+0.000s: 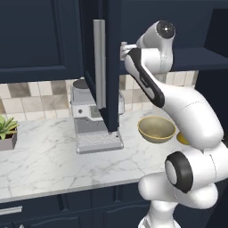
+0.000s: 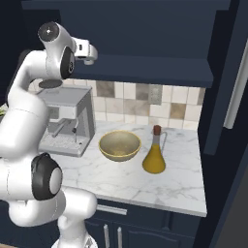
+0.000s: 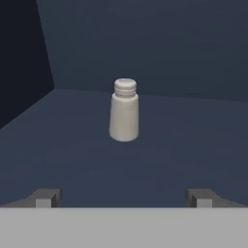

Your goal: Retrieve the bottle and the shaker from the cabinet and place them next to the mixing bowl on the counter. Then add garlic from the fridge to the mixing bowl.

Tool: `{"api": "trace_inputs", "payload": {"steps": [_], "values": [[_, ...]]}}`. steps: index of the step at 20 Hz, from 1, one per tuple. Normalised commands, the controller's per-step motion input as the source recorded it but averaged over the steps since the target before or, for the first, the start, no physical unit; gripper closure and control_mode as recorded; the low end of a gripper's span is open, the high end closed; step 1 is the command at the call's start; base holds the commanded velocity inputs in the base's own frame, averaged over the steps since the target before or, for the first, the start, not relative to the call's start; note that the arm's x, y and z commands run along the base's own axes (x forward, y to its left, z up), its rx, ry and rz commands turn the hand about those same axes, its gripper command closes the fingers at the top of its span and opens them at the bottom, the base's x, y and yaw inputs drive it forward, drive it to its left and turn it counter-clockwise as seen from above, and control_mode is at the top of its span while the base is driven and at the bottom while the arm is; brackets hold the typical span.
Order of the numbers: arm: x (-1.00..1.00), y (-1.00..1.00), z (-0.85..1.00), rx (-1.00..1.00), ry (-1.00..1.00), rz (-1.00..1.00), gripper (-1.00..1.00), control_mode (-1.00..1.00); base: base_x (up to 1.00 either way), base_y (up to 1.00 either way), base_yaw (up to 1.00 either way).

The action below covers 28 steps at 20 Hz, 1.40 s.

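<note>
Tiled backsplash (image 2: 127,99) in beige/brown/grey squares, navy base cabinets (image 1: 67,209) w/ silver handles below, steel coffee machine (image 1: 91,116) & small potted succulent (image 1: 6,130) at left.

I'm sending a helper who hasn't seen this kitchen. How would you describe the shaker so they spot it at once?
Look inside the open navy wall cabinet above the counter. The shaker stands upright, alone on the dark shelf, ahead of the open gripper. It is a small pale grey-beige cylinder with a narrower ridged cap, far shorter than the amber bottle beside the bowl.
</note>
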Motion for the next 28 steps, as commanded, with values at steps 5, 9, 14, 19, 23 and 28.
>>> {"api": "trace_inputs", "payload": {"steps": [5,9,14,19,23,28], "values": [[0.26,0.0,-0.08,0.0,0.0,0.0,-1.0,-1.0,0.0,0.0,0.0],[0.31,0.1,-0.13,0.0,0.0,0.0,-1.0,-1.0,0.0,0.0,0.0],[0.31,0.04,-0.09,0.0,0.0,0.0,-1.0,-1.0,0.0,0.0,0.0],[0.32,0.0,-0.01,0.0,0.0,0.0,-1.0,-1.0,0.0,0.0,0.0],[0.37,0.01,-0.04,0.0,0.0,0.0,-1.0,-1.0,0.0,0.0,0.0],[0.39,0.04,-0.1,0.0,0.0,0.0,-1.0,-1.0,0.0,0.0,0.0]]}}
